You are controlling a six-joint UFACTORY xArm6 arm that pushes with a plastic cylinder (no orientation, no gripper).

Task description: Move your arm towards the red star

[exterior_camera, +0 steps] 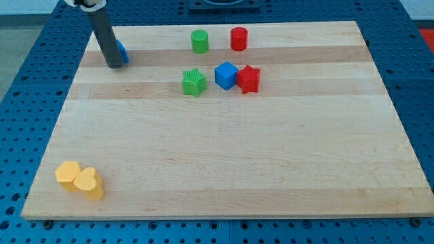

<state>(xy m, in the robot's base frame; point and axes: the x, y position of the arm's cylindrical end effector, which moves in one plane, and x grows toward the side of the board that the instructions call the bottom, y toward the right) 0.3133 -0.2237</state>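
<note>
Red, and sitting in the upper middle of the pale wooden worktop (224, 156), the red star (249, 79) touches a blue cube (226, 75) on the side toward the view's left. Further toward the view's left, a small gap away, is a green star (194, 83). Toward the view's top from these stand a red cylinder (238, 38) and, beside it, a green cylinder (199, 41), the two apart from each other. My tip (115, 66) rests on the worktop near its top left corner, well apart from the red star, with a blue block (122, 51) just behind the rod and mostly hidden, so I cannot make out its shape. I carry no pincer, only the rod, which holds nothing. At the view's bottom left two yellow blocks (80, 179) sit touching each other.
</note>
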